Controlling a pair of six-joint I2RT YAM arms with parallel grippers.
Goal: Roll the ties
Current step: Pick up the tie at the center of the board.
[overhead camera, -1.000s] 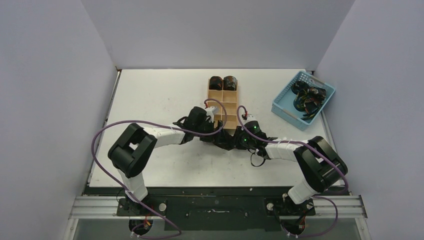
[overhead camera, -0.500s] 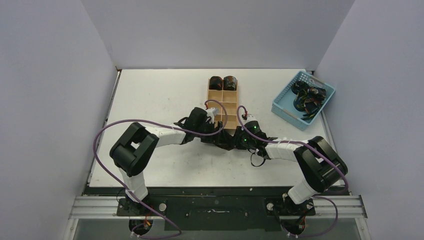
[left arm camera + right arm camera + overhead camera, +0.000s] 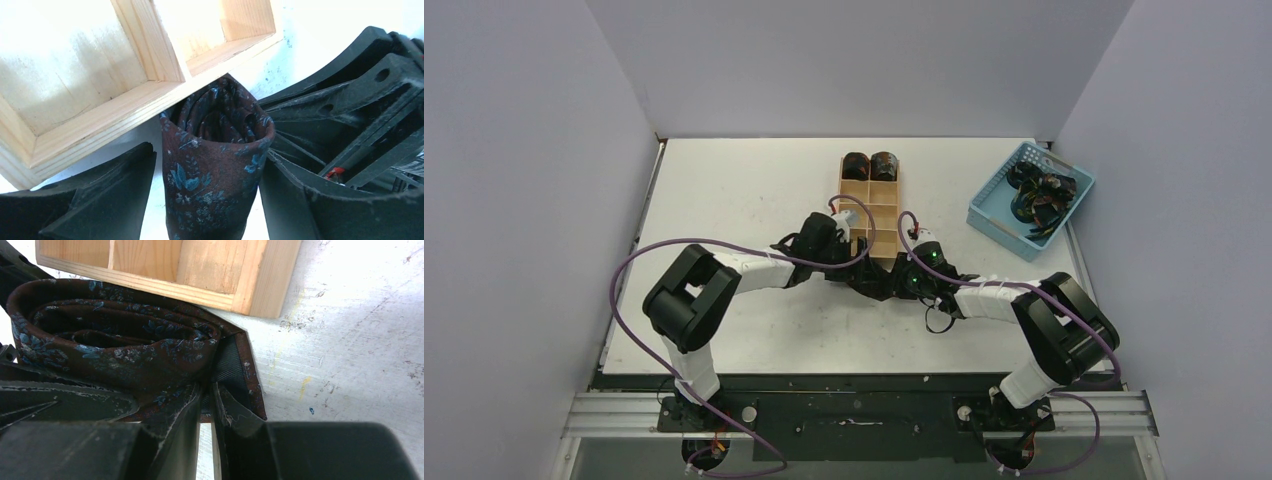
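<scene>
Looking at the wrist views, the tie (image 3: 215,165) is pretty much a finished coil. It's standing on end on the worktop (image 3: 350,340), right up against the near wall of the wooden tray (image 3: 100,125), not in any compartment yet. The right jaws are clenched on the pointed tail flap at the outside of the roll, fingers (image 3: 235,425) nipped tight with fabric between them, which I'd guess is to stop the whole thing springing open. The left jaws are spread wide either side of the coil. One finger (image 3: 310,200) sits against it, the other finger (image 3: 100,200) has a sliver of bare worktop showing before the fabric, so I'd call that released, more a cradle than a grip. From above, two rolled ties (image 3: 871,165) fill the far pair of compartments, and a tangle of unrolled ties (image 3: 1039,195) sits in the blue basket (image 3: 994,210). The next bit probably needs the left to squeeze before the right lets go, or it unrolls.
</scene>
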